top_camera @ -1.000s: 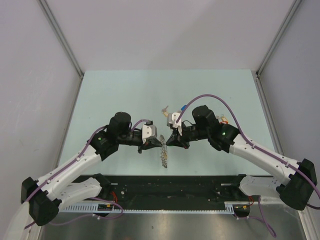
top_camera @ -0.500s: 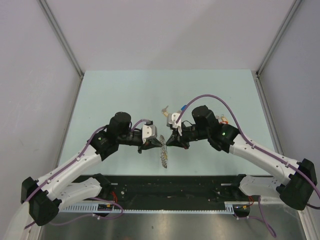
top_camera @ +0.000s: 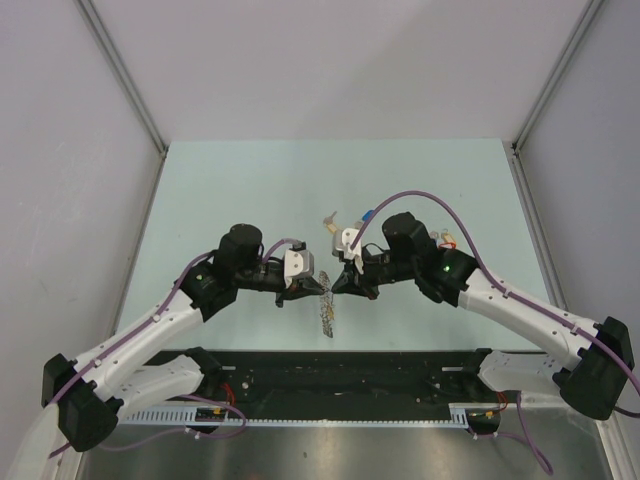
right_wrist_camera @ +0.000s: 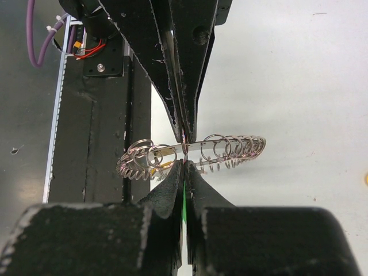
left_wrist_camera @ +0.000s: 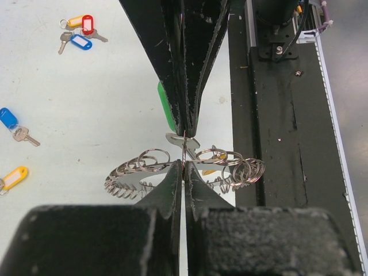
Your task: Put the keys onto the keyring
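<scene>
The keyring (left_wrist_camera: pixel 144 167), a wire ring fringed with many small silver rings, hangs between both grippers above the table. It also shows in the top view (top_camera: pixel 327 312) and the right wrist view (right_wrist_camera: pixel 230 146). My left gripper (left_wrist_camera: pixel 184 164) is shut on the keyring's wire. My right gripper (right_wrist_camera: pixel 184 161) is shut on a key with a green tag (left_wrist_camera: pixel 166 107), tip to tip with the left gripper (top_camera: pixel 320 288) at the ring. A sliver of the green tag (right_wrist_camera: pixel 184 198) shows between the right fingers. A yellow tag (left_wrist_camera: pixel 215 170) sits among the rings.
Loose keys lie on the table: a bunch with orange, red and blue tags (left_wrist_camera: pixel 80 31), a blue-tag key (left_wrist_camera: pixel 8 118) and a yellow-tag key (left_wrist_camera: pixel 14 175). The black base rail (left_wrist_camera: pixel 282 144) runs close beside the grippers.
The right arm has hardly moved. The keyring stays held between the two grippers.
</scene>
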You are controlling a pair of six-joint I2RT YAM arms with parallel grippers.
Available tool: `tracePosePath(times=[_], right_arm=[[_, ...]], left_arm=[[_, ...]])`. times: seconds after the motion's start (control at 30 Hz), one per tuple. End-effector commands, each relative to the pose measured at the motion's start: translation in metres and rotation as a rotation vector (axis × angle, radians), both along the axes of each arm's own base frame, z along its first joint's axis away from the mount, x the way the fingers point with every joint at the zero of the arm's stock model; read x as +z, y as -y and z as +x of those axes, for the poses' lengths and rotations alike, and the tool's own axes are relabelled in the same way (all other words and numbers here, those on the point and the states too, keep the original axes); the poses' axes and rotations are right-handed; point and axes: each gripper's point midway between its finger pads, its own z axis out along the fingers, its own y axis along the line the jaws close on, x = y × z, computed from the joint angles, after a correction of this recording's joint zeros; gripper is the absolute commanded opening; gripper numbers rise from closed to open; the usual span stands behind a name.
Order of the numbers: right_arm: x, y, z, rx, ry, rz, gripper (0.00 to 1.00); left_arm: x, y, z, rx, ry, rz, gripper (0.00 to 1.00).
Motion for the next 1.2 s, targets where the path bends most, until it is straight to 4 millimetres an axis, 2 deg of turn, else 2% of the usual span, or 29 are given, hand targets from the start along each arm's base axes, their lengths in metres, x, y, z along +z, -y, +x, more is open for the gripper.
tracePosePath(times=[0.0, 0.57, 1.17], right_arm=[[0.01, -0.005, -0.005, 0.029, 0.033, 0.031, 0.0], [0.017, -0.013, -0.004, 0.037, 0.04, 0.069, 0.0], [0.017, -0.022, -0.007, 0.045, 0.035, 0.08, 0.0]], left_arm=[[0.016, 0.008, -0.004, -0.064, 0.046, -0.061, 0.0], [0.015, 0.012, -0.011, -0.112, 0.007, -0.063, 0.0], [0.024, 0.015, -0.013, -0.119, 0.004, -0.107, 0.0]])
